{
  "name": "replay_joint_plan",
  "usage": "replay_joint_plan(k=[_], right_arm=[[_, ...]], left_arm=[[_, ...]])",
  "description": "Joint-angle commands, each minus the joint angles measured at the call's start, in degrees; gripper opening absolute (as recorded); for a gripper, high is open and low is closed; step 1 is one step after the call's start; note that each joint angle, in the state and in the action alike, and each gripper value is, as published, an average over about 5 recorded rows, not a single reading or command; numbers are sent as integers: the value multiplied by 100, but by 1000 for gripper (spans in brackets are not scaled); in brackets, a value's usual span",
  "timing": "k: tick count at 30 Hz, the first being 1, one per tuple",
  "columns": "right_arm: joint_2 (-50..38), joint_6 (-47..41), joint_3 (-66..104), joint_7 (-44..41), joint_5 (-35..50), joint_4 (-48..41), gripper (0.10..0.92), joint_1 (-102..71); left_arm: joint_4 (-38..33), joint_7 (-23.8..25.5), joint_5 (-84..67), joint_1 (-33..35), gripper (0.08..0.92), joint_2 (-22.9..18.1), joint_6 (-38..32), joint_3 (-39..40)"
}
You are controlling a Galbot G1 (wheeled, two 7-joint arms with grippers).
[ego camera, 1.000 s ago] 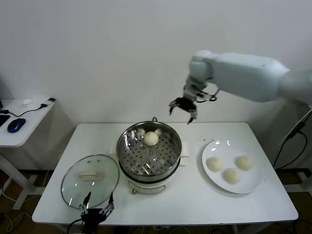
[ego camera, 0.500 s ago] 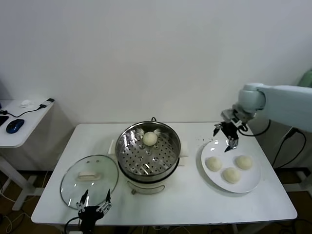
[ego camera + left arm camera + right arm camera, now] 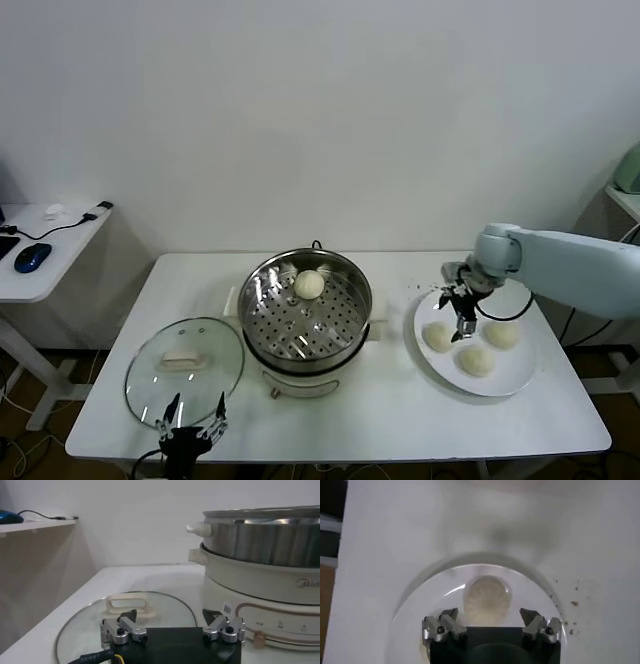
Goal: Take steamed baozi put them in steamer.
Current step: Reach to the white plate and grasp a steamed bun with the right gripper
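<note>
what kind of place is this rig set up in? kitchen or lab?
Probably a lab or office room staged as a kitchen task: a plain white table against a bare white wall, a side desk holding a computer mouse and cables, and an electric steamer standing alone.

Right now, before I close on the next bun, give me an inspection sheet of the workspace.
Surface: white table, bare at front.
Job's things: one baozi in steamer; three on white plate, nearest bun below gripper.
Clutter: glass lid lying flat beside steamer.
Grippers: right gripper open above plate; left gripper open, parked at front edge near lid.
Cables: cord at right.
Surroundings: side desk with mouse.
</note>
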Motion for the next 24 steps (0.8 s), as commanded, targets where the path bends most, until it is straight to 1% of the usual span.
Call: replay_joint_plan(k=[1,8,10,13,18,24], right_arm=[[38,-242,489,112,-137,-332,823,-699],[74,-266,656,179,-301,-448,820,-854],[89,-265,775,244,-330,-527,803,-932],[94,-255,987,316,-348,-590,753,-1060],[12,-174,1120,270,-376,-454,683,-1099],[-161,-58,1071,133,-433,-200,670,-695]], left_arm=[[0,0,3,10,823,-3,-2,1],[7,-10,4,25,823,-5,-18,10],[13,-11,4,24,823,-4,-19,12],[13,-15,3,20,823,0,-19,9],[15,-26,1,15,823,3,-12,6],[-14,-27,16,46,823,-7,-9,26]])
